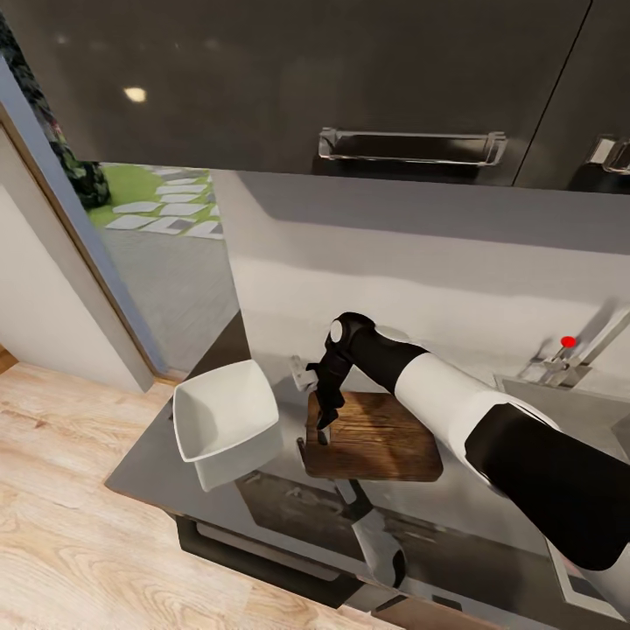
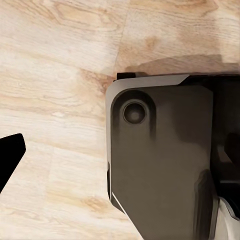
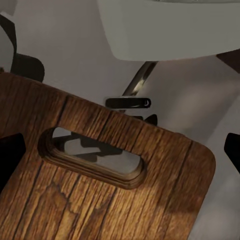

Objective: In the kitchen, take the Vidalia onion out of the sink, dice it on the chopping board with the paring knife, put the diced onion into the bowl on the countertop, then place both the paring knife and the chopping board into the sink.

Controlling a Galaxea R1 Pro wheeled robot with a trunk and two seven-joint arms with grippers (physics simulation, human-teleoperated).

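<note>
Head view: the right gripper (image 1: 325, 430) hangs over the handle end of the dark wooden chopping board (image 1: 385, 446) on the glossy grey surface (image 1: 144, 464), beside the white square bowl (image 1: 223, 423). The right wrist view adds the gripper's reflection beyond the board's edge; fingers spread wide, holding nothing

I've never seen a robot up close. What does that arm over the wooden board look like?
The right arm is a thick tube in sections: glossy black near the shoulder, white in the middle, black again toward the wrist, with a round white cap at the joint. It ends in a small black pincer with two slim fingers.
</note>
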